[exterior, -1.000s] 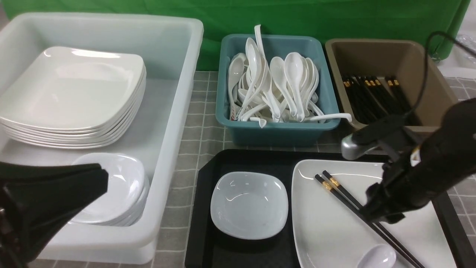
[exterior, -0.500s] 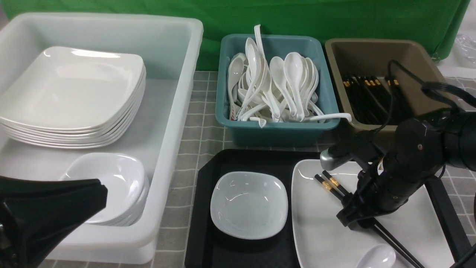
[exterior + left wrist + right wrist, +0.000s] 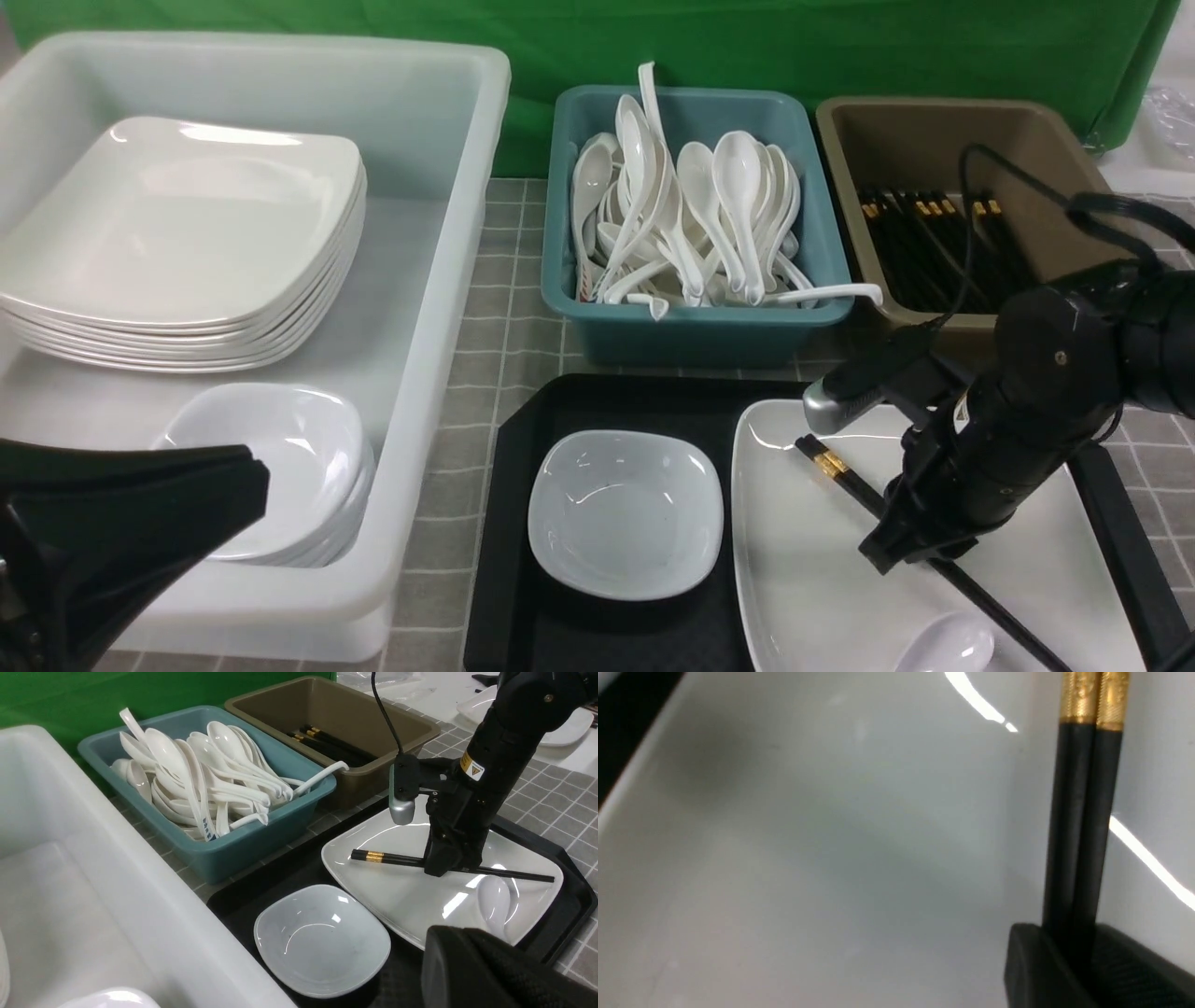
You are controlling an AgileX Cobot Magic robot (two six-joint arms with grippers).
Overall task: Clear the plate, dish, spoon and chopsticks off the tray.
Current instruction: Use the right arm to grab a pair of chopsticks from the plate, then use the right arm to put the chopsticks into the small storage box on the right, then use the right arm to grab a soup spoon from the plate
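Observation:
The black tray [image 3: 509, 523] holds the small dish [image 3: 625, 513] on its left and the large white plate [image 3: 803, 579] on its right. The black chopsticks [image 3: 831, 464] lie slantwise across the plate, pressed side by side, gold bands [image 3: 1094, 700] toward the far left. My right gripper [image 3: 910, 551] stands on the plate, shut on the chopsticks [image 3: 387, 858] at mid-length. The white spoon [image 3: 948, 644] lies at the plate's near edge, beside the chopsticks' thin ends. My left gripper [image 3: 260, 464] hangs shut and empty at the near left, over the white tub.
A white tub [image 3: 439, 280] on the left holds a stack of plates [image 3: 187, 233] and a stack of dishes [image 3: 299, 457]. Behind the tray stand a teal tub [image 3: 691, 327] full of spoons and a brown tub [image 3: 1055, 159] with chopsticks.
My right arm came down and to the left onto the plate, and its jaws closed on the chopsticks, drawing the two sticks together. The left arm barely moved.

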